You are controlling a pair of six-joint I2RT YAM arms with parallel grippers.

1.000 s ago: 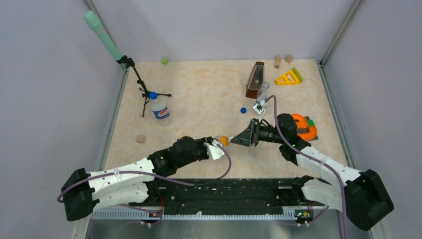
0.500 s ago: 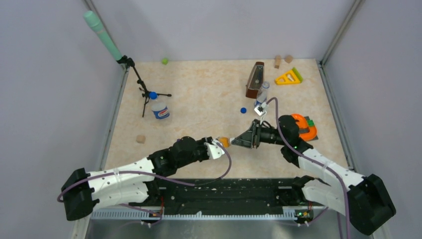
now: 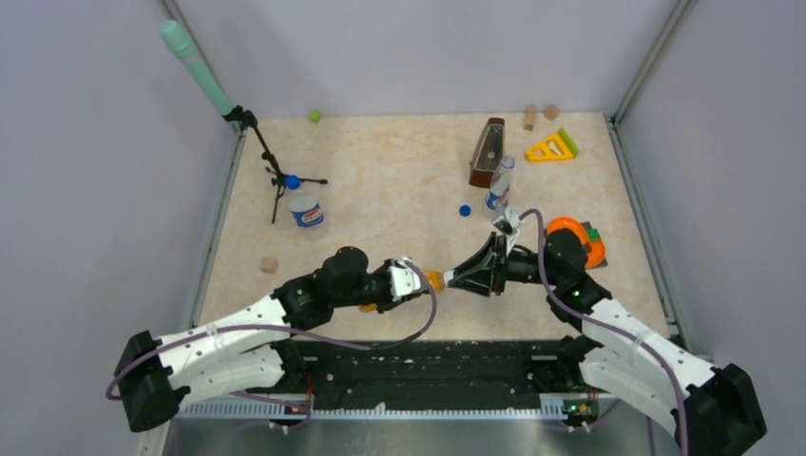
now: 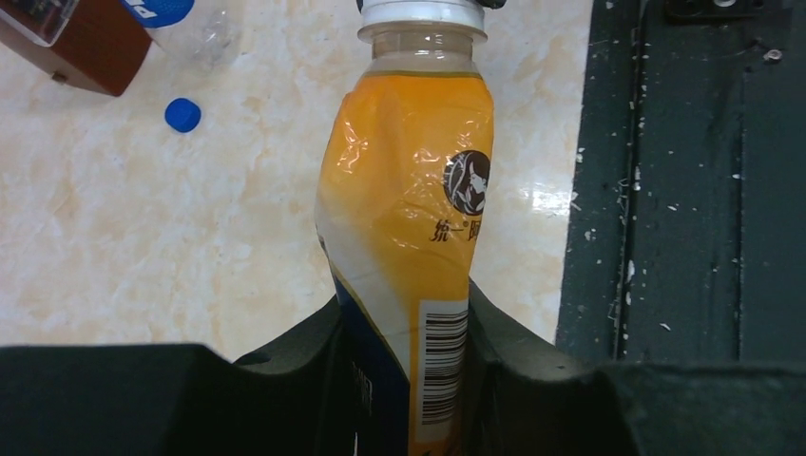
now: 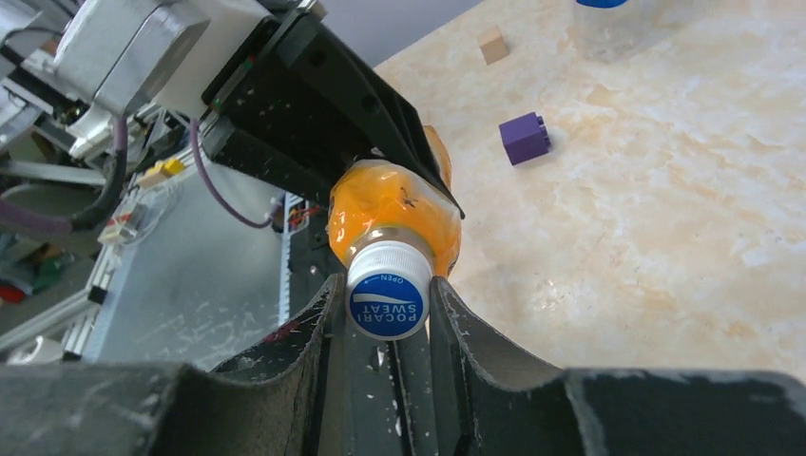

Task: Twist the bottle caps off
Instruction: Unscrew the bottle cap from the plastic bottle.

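My left gripper (image 4: 409,380) is shut on the lower body of an orange-labelled bottle (image 4: 409,218), held lying level above the table's near edge (image 3: 433,279). Its white-blue cap (image 5: 387,299) points at my right gripper (image 5: 385,313), which is shut on the cap's sides (image 3: 454,278). A loose dark blue cap (image 3: 465,211) lies on the table behind. Another dark blue cap (image 3: 293,181) sits on a clear bottle (image 3: 305,209) standing at the left. A clear bottle (image 3: 499,185) leans by the brown box, and its neck is not clear to see.
A brown box (image 3: 487,152), a yellow wedge (image 3: 551,147) and an orange object (image 3: 582,239) sit at the right. A tripod stand (image 3: 274,176) stands at the left, with a wooden block (image 3: 269,265) nearer. A purple cube (image 5: 525,138) lies under the left arm. The black rail (image 3: 428,366) runs along the front.
My right gripper has closed onto the cap and turned. Both grippers and the orange bottle have shifted a little toward the near edge.
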